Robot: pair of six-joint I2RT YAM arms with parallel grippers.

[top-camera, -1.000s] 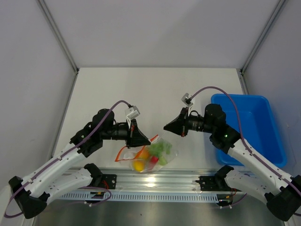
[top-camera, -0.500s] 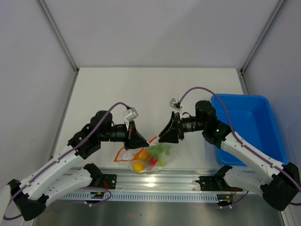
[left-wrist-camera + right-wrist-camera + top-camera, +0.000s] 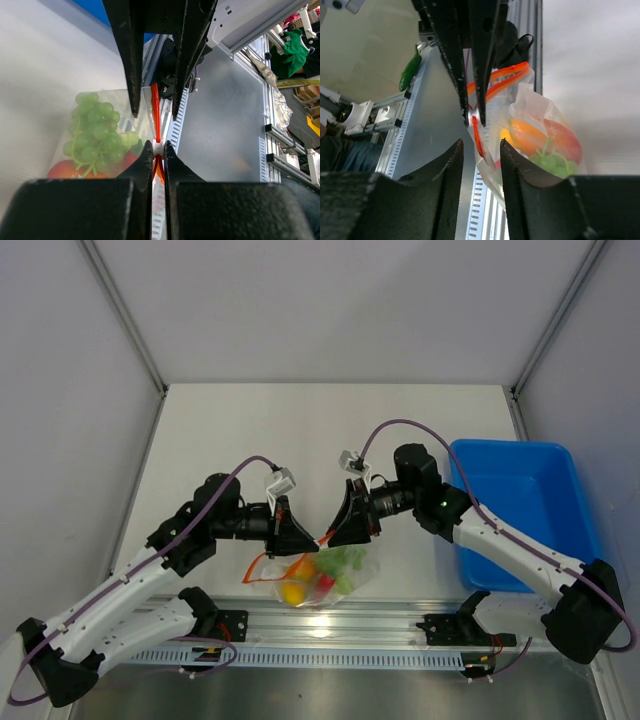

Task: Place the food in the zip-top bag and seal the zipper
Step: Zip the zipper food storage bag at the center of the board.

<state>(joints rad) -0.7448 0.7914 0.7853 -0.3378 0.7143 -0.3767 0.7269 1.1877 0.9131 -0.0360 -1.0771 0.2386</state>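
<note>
A pale tabletop (image 3: 330, 430) is seen, closed in by grey walls at the left, back and right, and a metal rail (image 3: 330, 625) is fixed along its near edge. Two things are carried on it. A blue bin (image 3: 545, 490) is set at the right side, close to the right wall. The zip-top bag (image 3: 362, 565), clear and crinkled, is found by the middle of the near edge, just beside the rail and apart from the bin. Its lower part appears to be rested on the surface, while its zipper (image 3: 155, 105) is raised off it. The food (image 3: 294, 591) is seen through the plastic.
</note>
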